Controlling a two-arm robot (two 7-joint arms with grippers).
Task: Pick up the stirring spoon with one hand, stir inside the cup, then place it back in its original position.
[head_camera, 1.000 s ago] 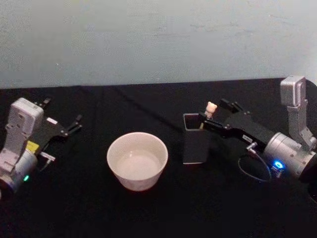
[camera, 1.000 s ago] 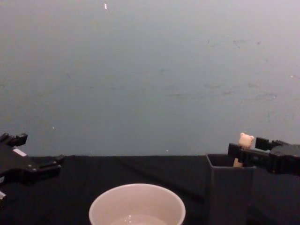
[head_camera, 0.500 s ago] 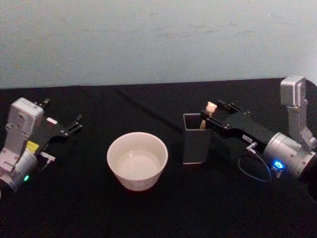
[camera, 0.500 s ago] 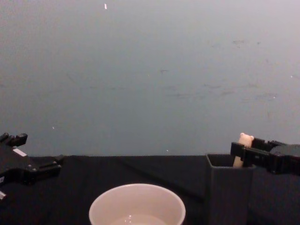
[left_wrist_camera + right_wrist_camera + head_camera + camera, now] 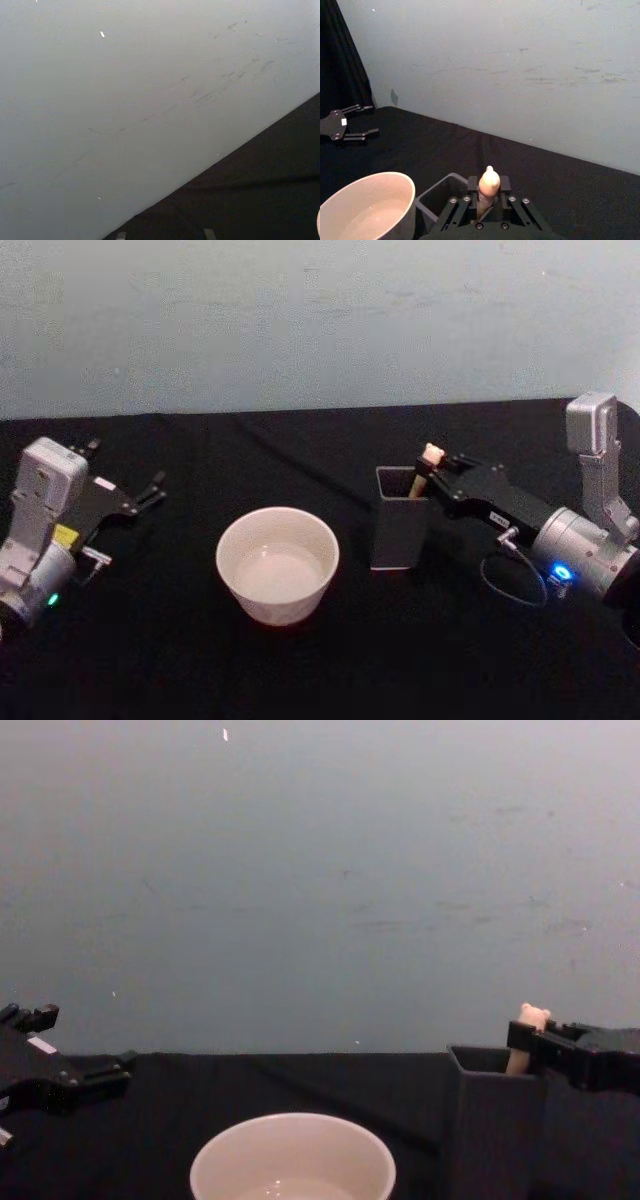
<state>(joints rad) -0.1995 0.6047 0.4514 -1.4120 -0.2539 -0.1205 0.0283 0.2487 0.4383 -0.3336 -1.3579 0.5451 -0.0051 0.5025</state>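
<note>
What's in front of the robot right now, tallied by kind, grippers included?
cup: 1
holder: 1
spoon: 1, standing in the holder
grippers: 2, left gripper open, right gripper shut on the spoon
Total: 5

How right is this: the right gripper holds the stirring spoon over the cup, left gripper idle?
Wrong place: the head view shows the right gripper holding the stirring spoon in the dark holder, beside the cup. The left gripper is idle.

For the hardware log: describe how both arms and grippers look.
Silver cylindrical wrists carry grey boxy mounts; the left gripper and right gripper are flat black bodies with slim black fingers. Left: yellow label, white sticker, green light. Right: blue light, looped cable.
</note>
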